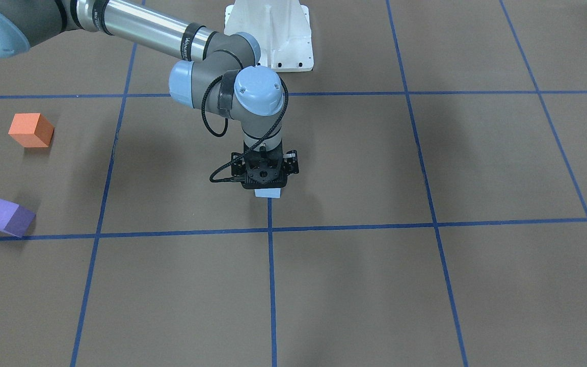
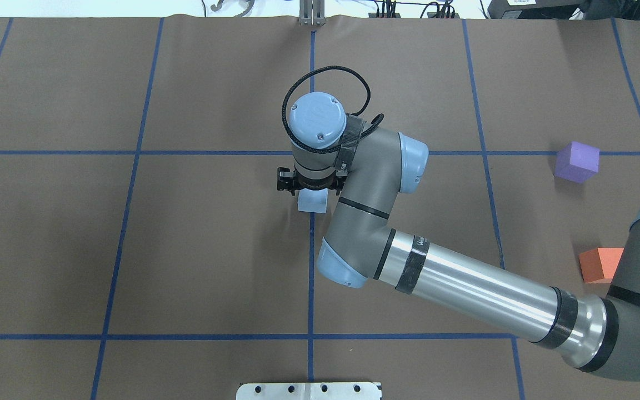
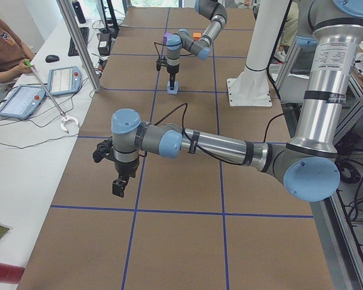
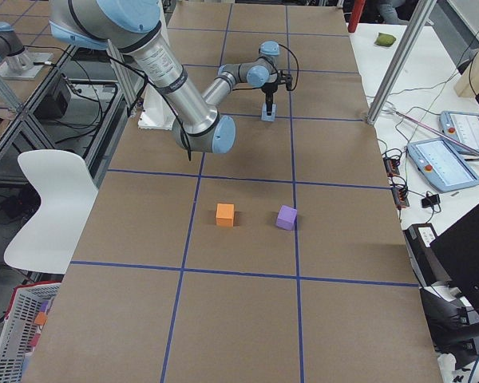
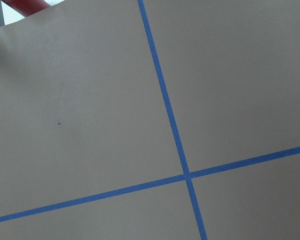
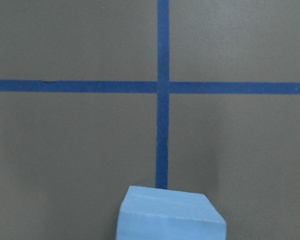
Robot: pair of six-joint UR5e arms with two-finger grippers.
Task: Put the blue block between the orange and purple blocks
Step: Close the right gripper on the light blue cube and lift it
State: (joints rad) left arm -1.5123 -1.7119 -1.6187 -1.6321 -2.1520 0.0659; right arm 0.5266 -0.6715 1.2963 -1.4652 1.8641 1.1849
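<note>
The pale blue block point(image 2: 313, 201) is at the table's centre, on a blue tape line, and fills the bottom of the right wrist view point(image 6: 170, 214). My right gripper point(image 2: 312, 186) points straight down onto it. Its fingers are hidden under the wrist in the overhead and front views point(image 1: 267, 184), and in the side views they are open just above the block. The orange block point(image 2: 599, 264) and the purple block point(image 2: 576, 161) sit apart at the far right. My left gripper point(image 3: 118, 185) hangs above bare table at the left end. It is open.
Blue tape lines point(image 2: 311, 278) divide the brown table cover into squares. The right arm's forearm point(image 2: 481, 289) stretches across the right half, partly over the orange block. The white robot base point(image 1: 269, 35) stands at the table edge. An operator point(image 3: 3, 51) sits beside the table.
</note>
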